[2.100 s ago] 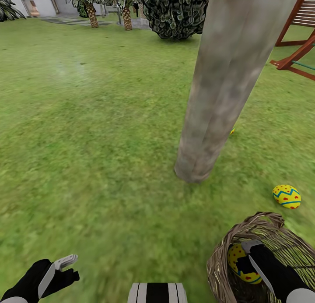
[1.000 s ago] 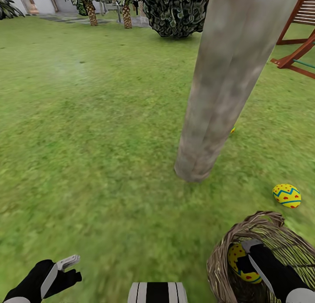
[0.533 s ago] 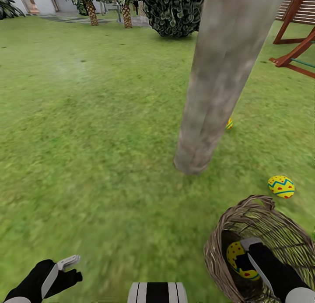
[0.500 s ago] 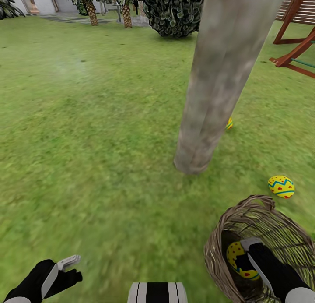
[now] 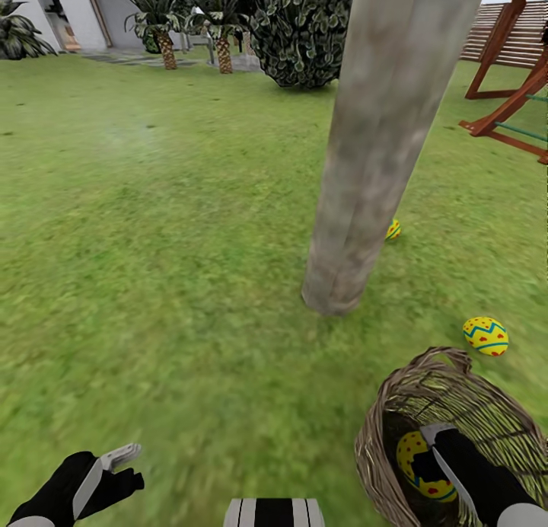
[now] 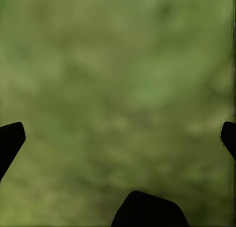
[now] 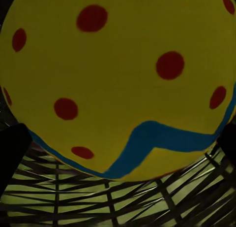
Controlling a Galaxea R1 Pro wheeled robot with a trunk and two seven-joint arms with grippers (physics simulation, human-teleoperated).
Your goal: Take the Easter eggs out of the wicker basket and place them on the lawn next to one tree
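The wicker basket (image 5: 380, 443) stands on the lawn (image 5: 167, 268) at my lower right. My right gripper (image 5: 426, 460) reaches down inside it, open, with a yellow Easter egg (image 5: 411, 449) between its fingers. In the right wrist view that egg (image 7: 118, 74) sits very close, above the wicker weave (image 7: 118, 202), with dark fingertips (image 7: 12, 143) at either edge. A second egg (image 5: 485, 336) lies on the grass beyond the basket. A third egg (image 5: 393, 229) peeks out from behind the tree (image 5: 365, 169). My left gripper (image 5: 125, 468) hangs open over bare grass (image 6: 118, 64) at the lower left.
A round dark bush (image 5: 301, 28) and small palms (image 5: 222, 24) stand at the back, near a white building (image 5: 46, 9). A red wooden play frame (image 5: 510, 93) rises at the far right. Open grass stretches left of the trunk.
The whole picture has shifted, so the camera moved. The right gripper stays inside the basket at the egg, and the left arm holds its place.
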